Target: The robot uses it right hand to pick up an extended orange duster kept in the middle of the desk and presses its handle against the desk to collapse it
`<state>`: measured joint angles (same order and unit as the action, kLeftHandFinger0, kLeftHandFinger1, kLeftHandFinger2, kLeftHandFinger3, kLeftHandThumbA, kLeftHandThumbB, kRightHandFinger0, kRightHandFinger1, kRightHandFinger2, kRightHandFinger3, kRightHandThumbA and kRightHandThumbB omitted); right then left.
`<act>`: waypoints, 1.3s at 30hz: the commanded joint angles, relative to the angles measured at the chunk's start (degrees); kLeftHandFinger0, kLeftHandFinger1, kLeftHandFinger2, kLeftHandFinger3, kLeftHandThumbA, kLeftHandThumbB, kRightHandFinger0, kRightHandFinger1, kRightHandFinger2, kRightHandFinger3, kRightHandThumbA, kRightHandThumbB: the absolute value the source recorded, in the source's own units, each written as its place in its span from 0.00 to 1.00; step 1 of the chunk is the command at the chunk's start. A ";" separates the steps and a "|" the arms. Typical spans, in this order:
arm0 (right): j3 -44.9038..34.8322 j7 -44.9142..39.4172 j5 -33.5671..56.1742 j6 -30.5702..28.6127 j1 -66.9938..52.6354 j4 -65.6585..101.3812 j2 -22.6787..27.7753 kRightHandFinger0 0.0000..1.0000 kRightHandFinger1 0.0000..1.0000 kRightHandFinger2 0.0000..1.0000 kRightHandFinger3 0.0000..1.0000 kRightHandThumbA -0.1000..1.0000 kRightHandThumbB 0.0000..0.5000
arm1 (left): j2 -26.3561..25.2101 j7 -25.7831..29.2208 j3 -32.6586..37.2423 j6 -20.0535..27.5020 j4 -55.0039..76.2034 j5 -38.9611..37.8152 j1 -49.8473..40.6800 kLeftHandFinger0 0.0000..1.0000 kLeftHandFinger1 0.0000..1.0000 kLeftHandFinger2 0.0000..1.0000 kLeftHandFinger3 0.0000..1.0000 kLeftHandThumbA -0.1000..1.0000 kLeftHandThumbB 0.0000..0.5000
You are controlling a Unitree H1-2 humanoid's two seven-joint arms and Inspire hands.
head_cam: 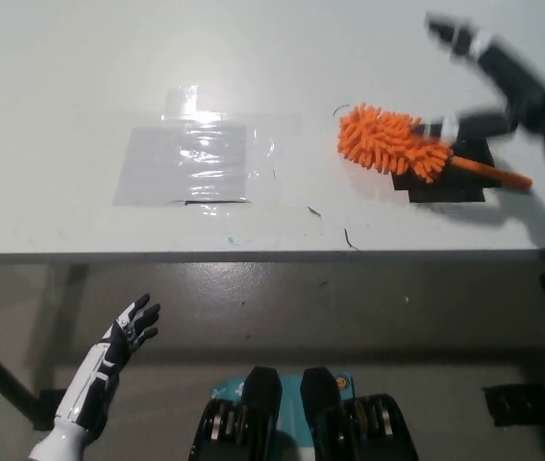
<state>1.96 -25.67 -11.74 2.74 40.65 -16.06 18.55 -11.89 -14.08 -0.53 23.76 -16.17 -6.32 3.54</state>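
Head view, looking steeply down on the desk (pixel 80 77). You see the orange duster (pixel 392 141) lying flat at the right of the desk top, its fluffy head toward the middle and its thin orange handle (pixel 491 173) running out to the right across a black patch (pixel 464 187). A clear taped sheet (pixel 185 163) lies well apart, to the duster's left. The right hand (pixel 498 82) hovers above the back of the duster's head, where it meets the handle, with its fingers spread and holding nothing; motion blur makes it unclear whether any fingertip touches the head. The left hand (pixel 128 331) rests low at the lower left, below the desk edge, fingers apart and empty.

Handling, as a judgement: the duster looks light, so it will likely slide or spin on the smooth top if you nudge it. The head is soft and compressible and gives a poor hold. The handle appears rigid, narrow and smooth. Take hold on the handle just behind the head, so the free end can be pressed against the desk to collapse it.
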 commanded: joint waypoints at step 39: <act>-7.03 15.90 14.27 -23.22 -36.71 13.30 -18.32 1.00 1.00 1.00 1.00 1.00 0.44 | -0.89 -3.18 0.50 2.16 0.15 -2.03 8.61 1.00 1.00 1.00 1.00 1.00 0.74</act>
<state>-5.03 -10.48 -1.76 -19.25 1.72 -2.68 -0.18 -11.96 -15.97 -0.20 23.99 -17.77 -6.72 12.13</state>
